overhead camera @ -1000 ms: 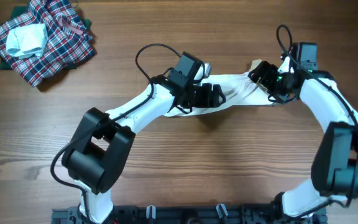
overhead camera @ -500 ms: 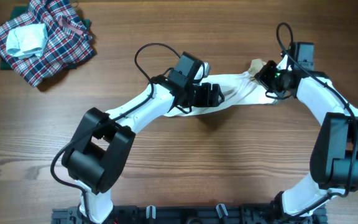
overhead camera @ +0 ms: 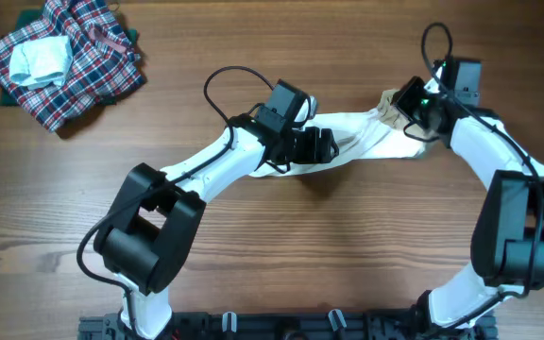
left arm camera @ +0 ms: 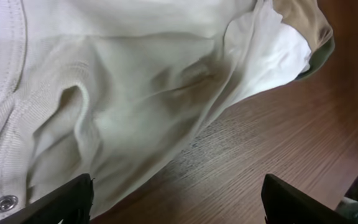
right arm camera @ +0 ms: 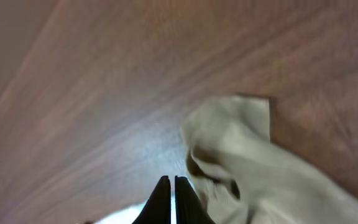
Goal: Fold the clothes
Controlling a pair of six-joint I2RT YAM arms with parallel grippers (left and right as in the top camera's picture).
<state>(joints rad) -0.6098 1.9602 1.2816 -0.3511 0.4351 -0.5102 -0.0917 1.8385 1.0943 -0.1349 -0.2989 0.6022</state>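
White garment (overhead camera: 362,142), tan beside right gripper (overhead camera: 406,104). Well off left gripper (overhead camera: 321,144): red-blue-white plaid heap (overhead camera: 83,80), pale blue-white piece (overhead camera: 41,59). Brown woodgrain table (overhead camera: 300,246).

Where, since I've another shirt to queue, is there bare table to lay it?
Bare wood: the wide stretch of table below the garment in the overhead view; also between the plaid heap and the left gripper. Crowded: the garment's band, right gripper included.

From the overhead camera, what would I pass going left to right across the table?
Red-blue-white plaid cloth heap → left arm's black tip, jaws open → bare middle of the soft white-and-tan garment → right arm's black tip, jaws shut.
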